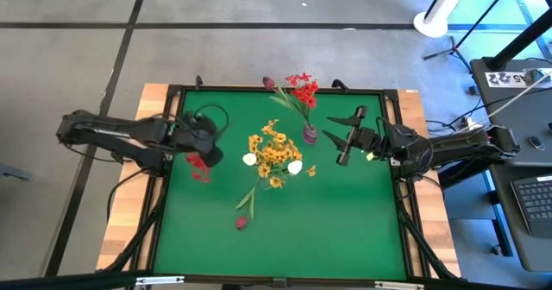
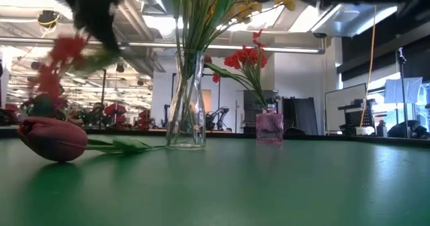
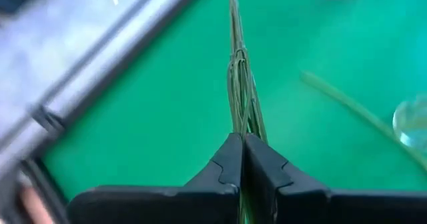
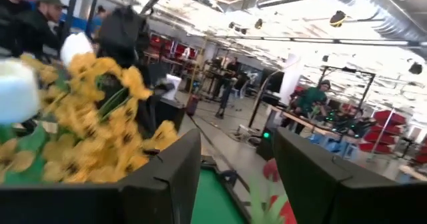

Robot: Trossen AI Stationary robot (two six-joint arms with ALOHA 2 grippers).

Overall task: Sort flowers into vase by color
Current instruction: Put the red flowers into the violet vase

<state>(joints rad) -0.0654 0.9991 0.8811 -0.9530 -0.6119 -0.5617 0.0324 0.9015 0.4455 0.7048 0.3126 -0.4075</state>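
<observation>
My left gripper (image 1: 205, 146) hovers over the table's left part, shut on a red-blossom flower (image 1: 198, 167), which shows blurred in the low view (image 2: 57, 64). A clear glass vase (image 2: 187, 101) at mid-table holds yellow blossoms (image 1: 272, 152) and white buds (image 1: 249, 160). A small pink vase (image 1: 310, 135) behind it holds red blossoms (image 1: 302, 90). One maroon bud (image 1: 241, 223) lies on its side on the green mat, near the front edge (image 2: 54, 138). My right gripper (image 1: 345, 141) is open, right of the vases, touching nothing. My left gripper pinches the flower's thin green stems (image 3: 243, 121) between its two shut fingers (image 3: 223, 164). The stems run on beyond the fingertips, along the fingers rather than across. The flower is lifted clear of the mat, its red blossoms (image 2: 57, 64) above the table.
Another maroon bud (image 1: 269, 83) stands in the small pink vase. The mat's raised black frame (image 1: 168, 109) runs around the work area. Open green mat (image 1: 345, 221) spreads on the near right side. People and equipment stand in the room behind.
</observation>
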